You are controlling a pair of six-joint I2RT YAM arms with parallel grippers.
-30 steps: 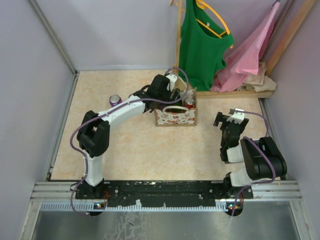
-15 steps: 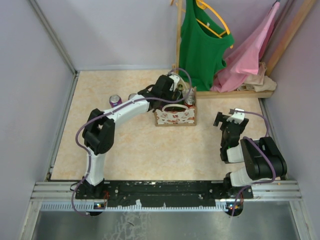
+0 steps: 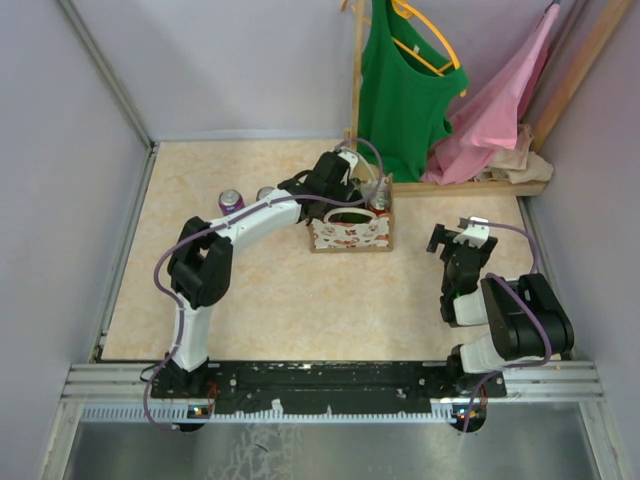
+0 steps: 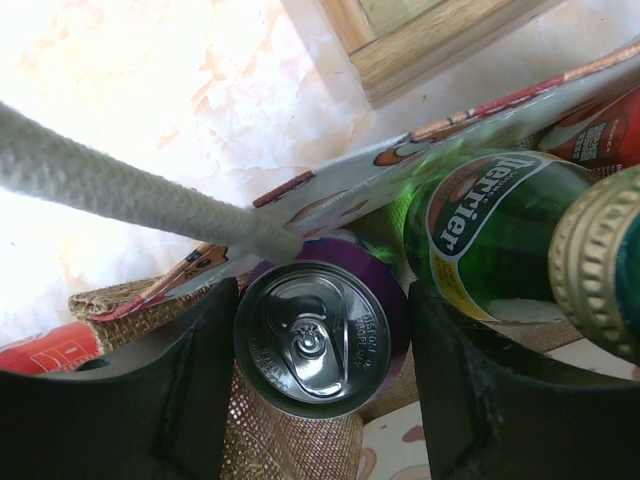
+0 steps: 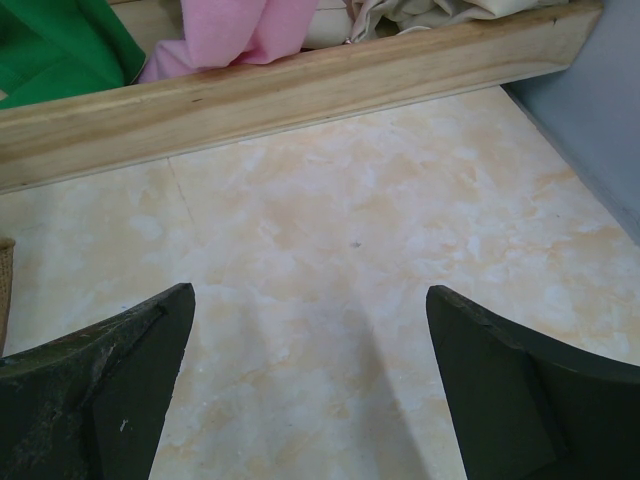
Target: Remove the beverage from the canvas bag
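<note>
Judged step: grasp. Found L gripper (image 4: 322, 300) clamped on purple can (image 4: 320, 345), upright inside canvas bag (image 3: 350, 237) (beside green Perrier bottle (image 4: 480, 230)). Found R gripper (image 5: 308, 295) agape, idle over surface (image 5: 330, 220). Next, prob.: lift can straight up, keeping clear of white handle (image 4: 110, 180).

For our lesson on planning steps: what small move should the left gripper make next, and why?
Probably lift straight up: the left gripper grips the purple can by both sides inside the bag, with a green bottle close beside it.
</note>
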